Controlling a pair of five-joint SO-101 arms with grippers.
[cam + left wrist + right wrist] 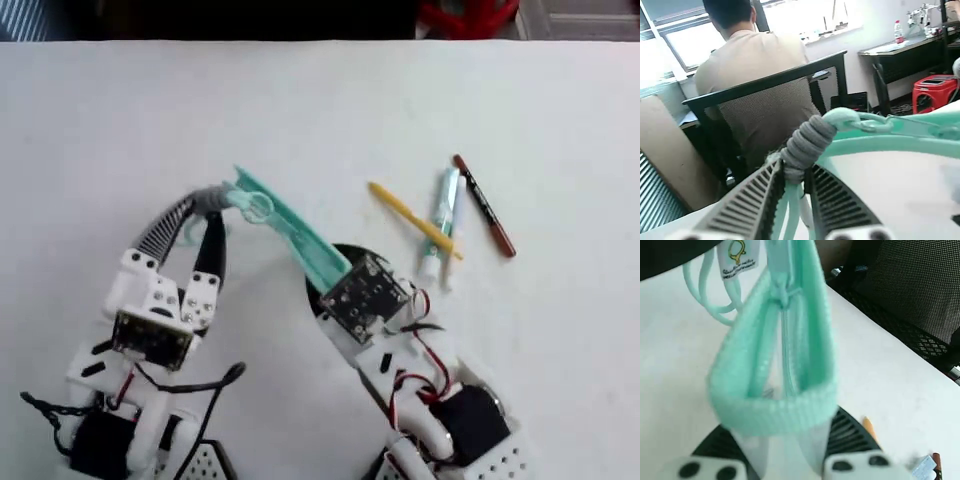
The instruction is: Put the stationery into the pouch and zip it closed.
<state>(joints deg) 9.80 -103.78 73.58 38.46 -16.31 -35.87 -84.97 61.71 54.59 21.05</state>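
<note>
Left pincer (794,175): clenched on the grey tab (210,198) at the pouch's far-left end, ribbed fingers (837,192) pressed on either side of it.
Pouch (290,228): teal mesh, strung on a slant between the two pincers, zip edge up. It seems to be raised off the surface (120,110). How far the zip is open I cannot tell.
Cord loop (255,207): thin teal ring hanging near the tab end.
Right pincer (338,272): grasping the pouch's other end, the mesh folded between its fingers.
Stationery: all lying on the surface to the right of the pouch, near the right arm, none inside.
Step in hand: likely steadying the pouch so its mouth can take the pens.
Doing it well: hold the tab end firm and pull just enough to keep the zip line straight. Too much pull would probably flatten the mouth shut. One pincer must let go to fetch a pen, so rest the pouch mouth-up first.
Count, pincers: two.
Count, pouch: one.
Count, stationery: four; one yellow pencil (412,220), one teal-and-white tube or box, one slim whitish pen, one dark red pen (485,207).
</note>
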